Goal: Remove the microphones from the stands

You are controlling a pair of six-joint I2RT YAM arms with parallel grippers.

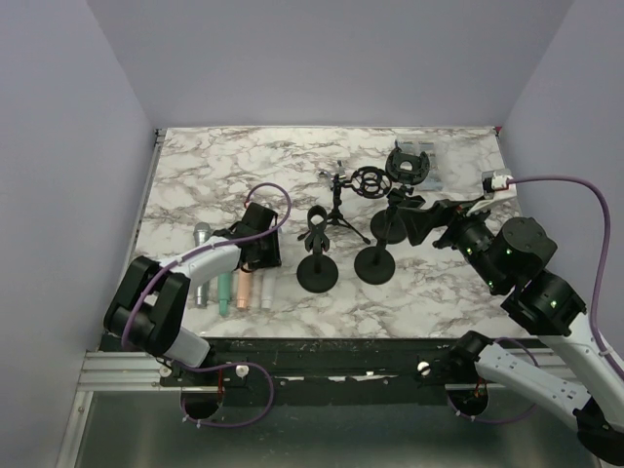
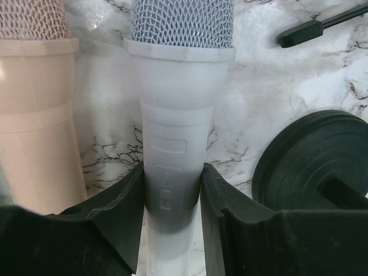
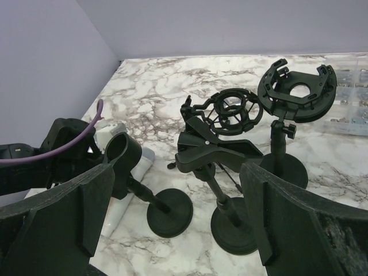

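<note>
A white microphone lies on the marble table, at the right end of a row of microphones. My left gripper is shut on its body, both fingers pressed against its sides; it also shows in the top view. The black clip stand stands just to the right with its round clip empty. My right gripper is open and empty, held above the table beside the clamp stand; in the top view it is right of that stand.
A peach microphone, a green one and a grey one lie left of the white one. A tripod shock mount and a second mount stand stand behind. A clear plastic box sits at the back right.
</note>
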